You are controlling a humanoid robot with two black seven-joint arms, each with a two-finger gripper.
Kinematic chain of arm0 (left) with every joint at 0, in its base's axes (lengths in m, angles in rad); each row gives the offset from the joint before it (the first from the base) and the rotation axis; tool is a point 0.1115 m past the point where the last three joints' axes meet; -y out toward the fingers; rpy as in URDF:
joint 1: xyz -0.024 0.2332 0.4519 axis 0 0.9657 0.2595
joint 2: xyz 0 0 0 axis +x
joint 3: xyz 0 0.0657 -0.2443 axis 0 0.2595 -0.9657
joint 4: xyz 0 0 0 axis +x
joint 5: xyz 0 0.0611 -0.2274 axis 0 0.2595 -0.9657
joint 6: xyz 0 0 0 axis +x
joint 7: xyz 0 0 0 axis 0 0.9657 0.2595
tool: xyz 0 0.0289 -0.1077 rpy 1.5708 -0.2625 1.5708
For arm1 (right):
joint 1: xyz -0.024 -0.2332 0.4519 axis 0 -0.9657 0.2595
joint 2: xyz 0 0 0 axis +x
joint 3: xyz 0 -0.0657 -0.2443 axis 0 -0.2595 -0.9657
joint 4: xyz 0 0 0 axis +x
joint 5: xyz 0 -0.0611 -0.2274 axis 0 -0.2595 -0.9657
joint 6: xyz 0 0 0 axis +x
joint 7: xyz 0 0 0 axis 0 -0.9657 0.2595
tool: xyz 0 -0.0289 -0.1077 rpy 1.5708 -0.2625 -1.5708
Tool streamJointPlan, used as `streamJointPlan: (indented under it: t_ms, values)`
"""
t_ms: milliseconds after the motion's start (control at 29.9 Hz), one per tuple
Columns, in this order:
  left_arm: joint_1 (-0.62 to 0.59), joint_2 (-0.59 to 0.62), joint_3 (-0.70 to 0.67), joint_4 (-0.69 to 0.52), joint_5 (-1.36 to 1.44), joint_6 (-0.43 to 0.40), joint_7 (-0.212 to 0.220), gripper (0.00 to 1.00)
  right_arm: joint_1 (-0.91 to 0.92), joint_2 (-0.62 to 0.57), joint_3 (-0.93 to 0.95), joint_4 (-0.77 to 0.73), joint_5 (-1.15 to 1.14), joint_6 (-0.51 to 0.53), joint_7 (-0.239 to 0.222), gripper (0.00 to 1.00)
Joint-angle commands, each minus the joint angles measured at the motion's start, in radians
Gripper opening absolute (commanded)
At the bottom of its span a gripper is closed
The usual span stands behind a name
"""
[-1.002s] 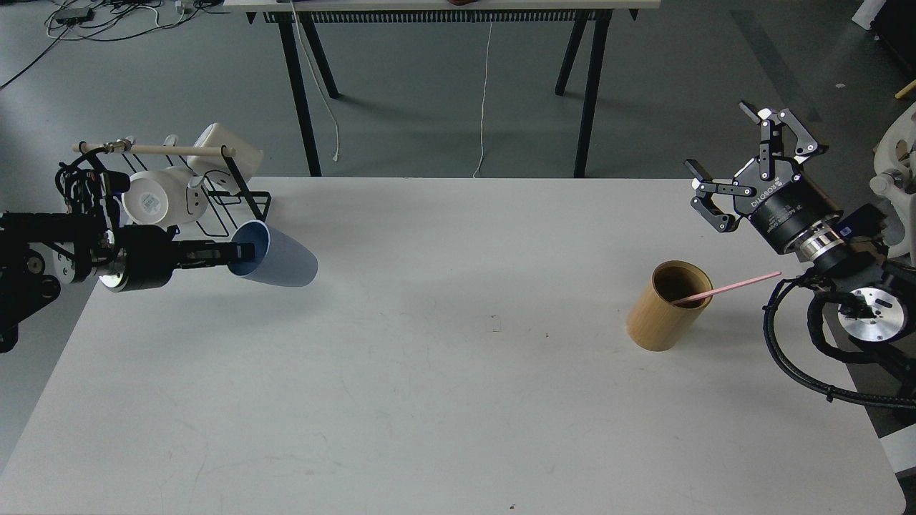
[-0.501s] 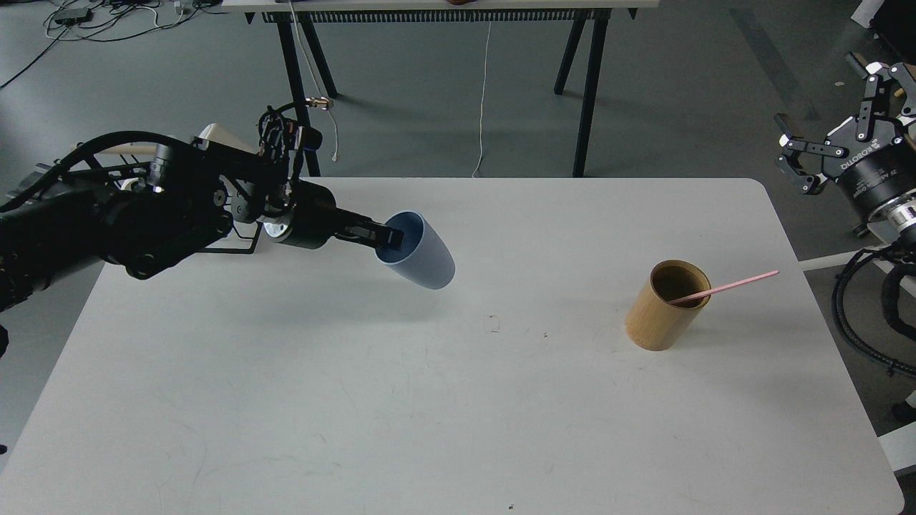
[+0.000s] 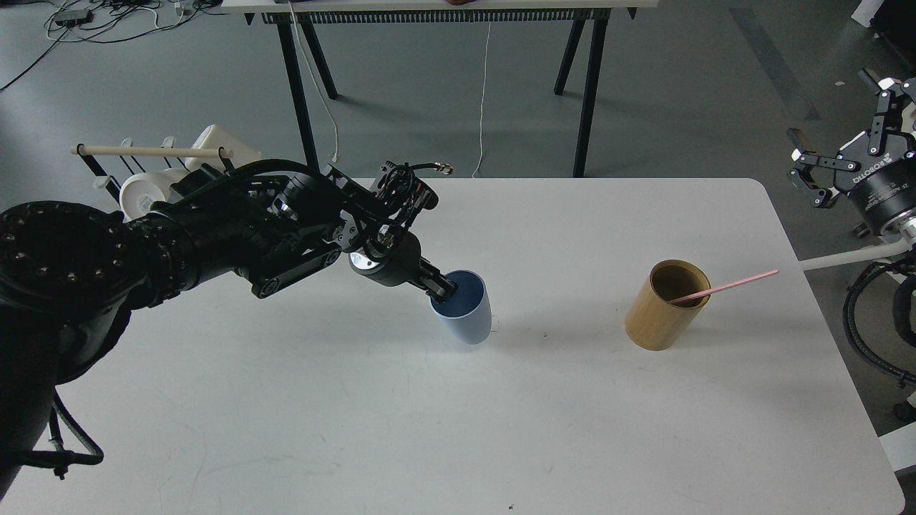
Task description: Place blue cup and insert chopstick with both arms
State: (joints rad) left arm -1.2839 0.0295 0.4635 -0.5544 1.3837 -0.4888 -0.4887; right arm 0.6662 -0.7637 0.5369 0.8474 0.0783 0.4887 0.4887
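Note:
The blue cup [image 3: 466, 313] stands nearly upright at the middle of the white table [image 3: 458, 422], its mouth up and its base at or just above the surface. My left gripper [image 3: 444, 287] is shut on the cup's near-left rim, one finger inside it. The pink chopstick [image 3: 730, 287] leans out to the right of a tan wooden cylinder [image 3: 662, 309] at the right of the table. My right gripper [image 3: 841, 125] is open and empty, raised off the table's right edge, well away from the chopstick.
A mug rack [image 3: 154, 151] with a beige wooden rod and white mugs [image 3: 139, 193] stands at the table's back left, partly hidden by my left arm. A second table's black legs [image 3: 587, 86] stand behind.
My left arm swung right and down with the blue cup, turning it from tilted to nearly upright at the table's middle. My right gripper moved right and up, away from the table.

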Motion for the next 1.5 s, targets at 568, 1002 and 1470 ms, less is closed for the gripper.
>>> streamJointPlan:
  t_ms: [568,1002,1470]
  values:
    - [0.006,-0.016,0.021,0.036,-0.011,0.0,0.0,0.18,-0.019,0.0,0.0,0.001,0.0,0.0,0.0,0.97]
    - [0.066,0.128,-0.227,0.036,-0.142,0.0,0.0,0.93,0.049,-0.083,-0.006,0.088,-0.075,0.0,0.0,0.97]
    - [0.251,0.306,-0.713,0.004,-0.655,0.0,0.0,0.99,0.095,-0.39,-0.04,0.614,-0.969,-0.565,0.0,0.97]
